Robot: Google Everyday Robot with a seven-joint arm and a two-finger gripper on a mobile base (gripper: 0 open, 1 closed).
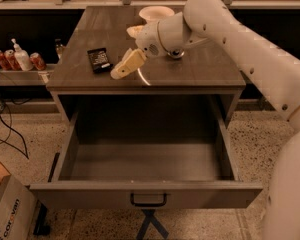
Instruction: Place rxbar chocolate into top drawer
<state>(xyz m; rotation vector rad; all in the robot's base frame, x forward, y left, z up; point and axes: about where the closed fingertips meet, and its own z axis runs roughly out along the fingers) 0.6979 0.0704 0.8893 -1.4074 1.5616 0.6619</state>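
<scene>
The rxbar chocolate [99, 59] is a small flat black wrapper with pale print, lying on the left part of the cabinet top. My gripper [125, 65] hangs over the cabinet top just to the right of the bar, its cream fingers pointing down-left toward it, not touching it. The top drawer [146, 195] is pulled wide out below the cabinet top, a deep grey box with a dark handle at the centre of its front. Nothing lies in it.
A pale bowl [156, 13] stands at the back of the cabinet top [200, 74]. My white arm [250, 54] crosses in from the right. A side shelf at left holds red cans [5, 60] and a pump bottle [21, 56]. A cardboard box [7, 214] sits on the floor at lower left.
</scene>
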